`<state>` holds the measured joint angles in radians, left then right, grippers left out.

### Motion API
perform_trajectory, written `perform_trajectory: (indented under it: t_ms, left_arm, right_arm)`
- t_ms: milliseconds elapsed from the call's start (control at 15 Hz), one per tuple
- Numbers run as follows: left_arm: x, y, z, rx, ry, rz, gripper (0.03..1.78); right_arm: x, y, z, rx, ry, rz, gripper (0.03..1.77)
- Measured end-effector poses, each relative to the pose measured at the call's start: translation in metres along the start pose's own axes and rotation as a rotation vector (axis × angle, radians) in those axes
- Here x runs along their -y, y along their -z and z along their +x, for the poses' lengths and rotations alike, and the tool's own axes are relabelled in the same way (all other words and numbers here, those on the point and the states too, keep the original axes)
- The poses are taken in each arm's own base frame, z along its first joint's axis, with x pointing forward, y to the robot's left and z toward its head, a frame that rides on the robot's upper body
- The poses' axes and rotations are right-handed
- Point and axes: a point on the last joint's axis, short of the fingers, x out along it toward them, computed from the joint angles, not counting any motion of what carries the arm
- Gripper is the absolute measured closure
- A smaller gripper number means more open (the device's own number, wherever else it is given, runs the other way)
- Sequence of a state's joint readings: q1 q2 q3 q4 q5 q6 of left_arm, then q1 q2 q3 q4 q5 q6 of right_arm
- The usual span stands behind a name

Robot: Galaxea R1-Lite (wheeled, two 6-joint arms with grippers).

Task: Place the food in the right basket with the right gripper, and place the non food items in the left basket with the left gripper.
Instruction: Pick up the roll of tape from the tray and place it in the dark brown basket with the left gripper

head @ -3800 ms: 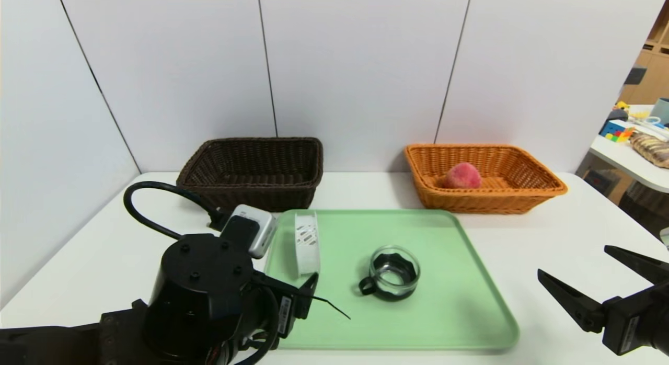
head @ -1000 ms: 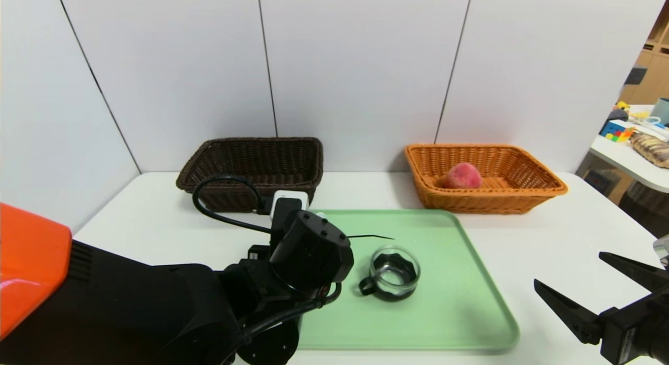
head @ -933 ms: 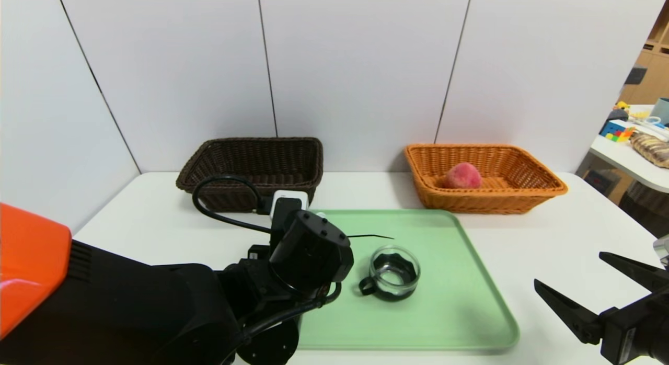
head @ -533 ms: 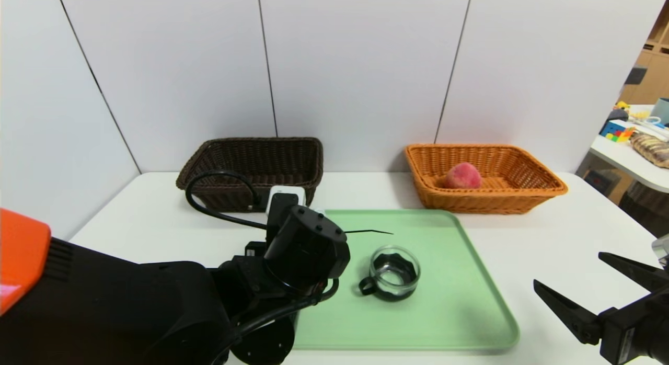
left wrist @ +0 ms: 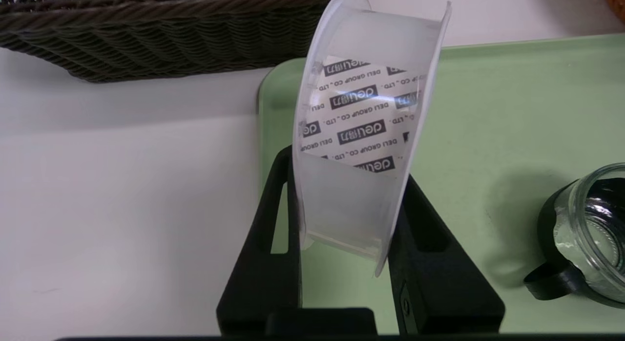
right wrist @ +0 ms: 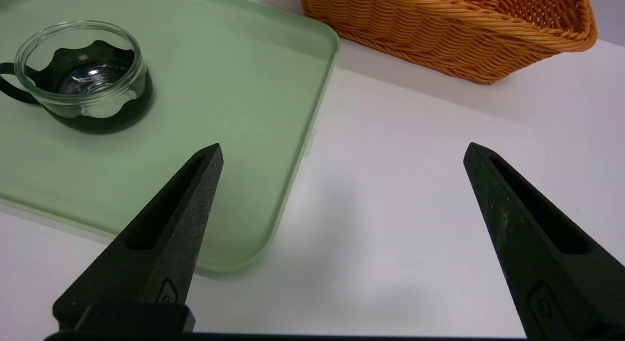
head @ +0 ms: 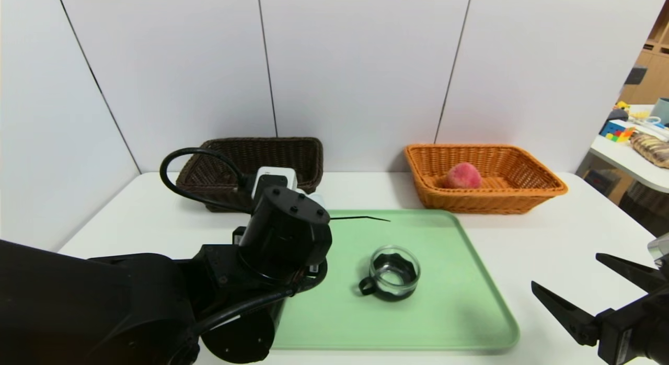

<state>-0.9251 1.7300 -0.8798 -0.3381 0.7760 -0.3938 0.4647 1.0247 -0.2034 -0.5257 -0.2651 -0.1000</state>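
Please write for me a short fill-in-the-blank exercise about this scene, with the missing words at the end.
The left tool grips the white plastic ____.
The peach lies in the ____ wicker basket.
The glass cup stands on the green ____.
The right tool, beside the tray, has its jaws wide ____.

Missing words: ring; orange; tray; open.
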Motion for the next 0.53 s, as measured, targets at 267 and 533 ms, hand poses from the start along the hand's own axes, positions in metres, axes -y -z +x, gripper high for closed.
perform_trajectory:
  t_ms: [267,533]
  left_arm:
    - [-0.006,-0.014,-0.012,0.018,0.007,0.0,1.31]
    - [-0.01,-0.032,-0.022,0.047,0.015,-0.004,1.31]
  right_arm:
    - [-0.001,0.0,0.001,-0.005,-0.007,-0.003,0.1]
    - [-0.001,0.0,0.001,-0.006,-0.007,-0.003,0.1]
